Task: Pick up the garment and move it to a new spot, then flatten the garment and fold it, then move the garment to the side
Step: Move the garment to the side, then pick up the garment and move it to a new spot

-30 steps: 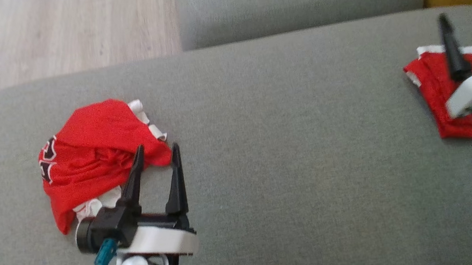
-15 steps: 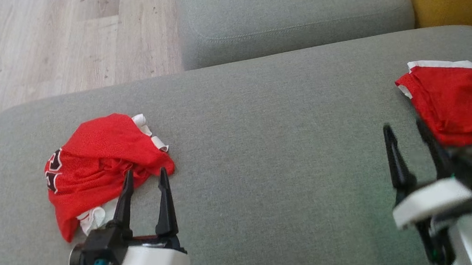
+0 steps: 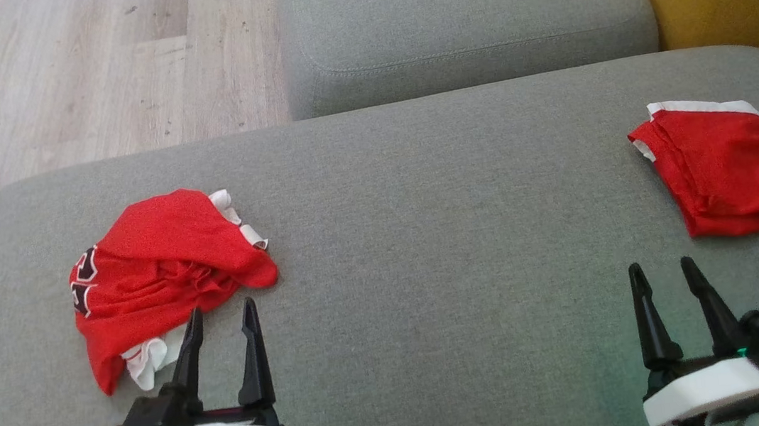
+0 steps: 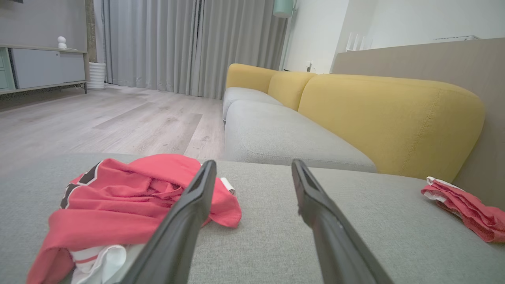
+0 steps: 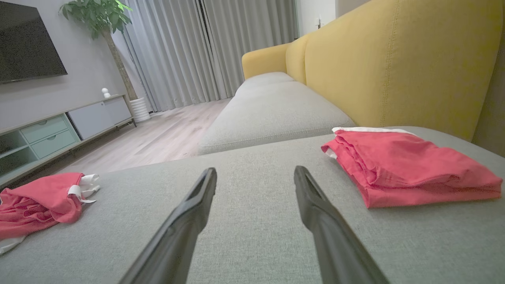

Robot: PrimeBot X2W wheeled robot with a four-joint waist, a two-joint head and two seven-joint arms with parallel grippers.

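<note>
Head view: crumpled red garment (image 3: 163, 259) sits on the grey cushion (image 3: 441, 249), right by the left gripper (image 3: 220, 310). A folded red garment (image 3: 729, 177) lies far right, beyond the right gripper (image 3: 661, 266). Both pincers are spread wide, holding nothing.

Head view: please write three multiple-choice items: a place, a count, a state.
1. Where lies the crumpled red garment? A) before the left tool B) on a table C) in a basket
2. How many red garments lie on the grey cushion? A) one B) two C) three
3. How is the right tool? A) open, empty B) shut on cloth C) shut, empty
Key: 1 A, it lies at that tool's tips. 2 B, one crumpled, one folded garment. 3 A, fingers apart, nothing between.
</note>
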